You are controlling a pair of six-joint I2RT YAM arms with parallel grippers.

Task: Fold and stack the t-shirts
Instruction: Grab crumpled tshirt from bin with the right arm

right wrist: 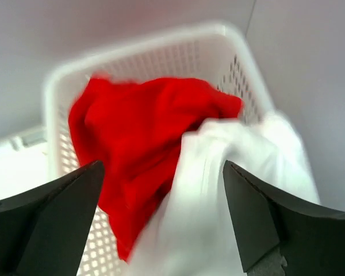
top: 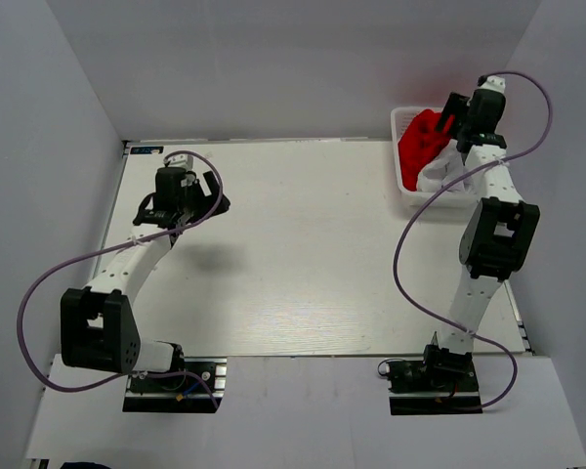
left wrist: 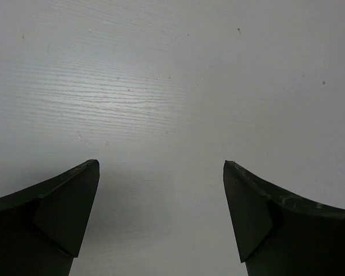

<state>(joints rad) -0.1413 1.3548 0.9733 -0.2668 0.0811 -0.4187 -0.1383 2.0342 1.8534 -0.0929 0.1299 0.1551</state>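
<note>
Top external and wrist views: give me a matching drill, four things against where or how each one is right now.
1 red t-shirt
2 basket
3 left gripper
4 right gripper

A open, over bare table
B far right corner of the table
C open, above the basket
D crumpled in the basket, beside the white t-shirt

Pairs: 1-D, 2-B, 3-A, 4-C.

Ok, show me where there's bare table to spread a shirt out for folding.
The whole middle of the table is bare, from the left pincer across to the basket. Crowded only at the far right corner: the basket holds the red shirt and white shirt, right pincer above them.
</note>
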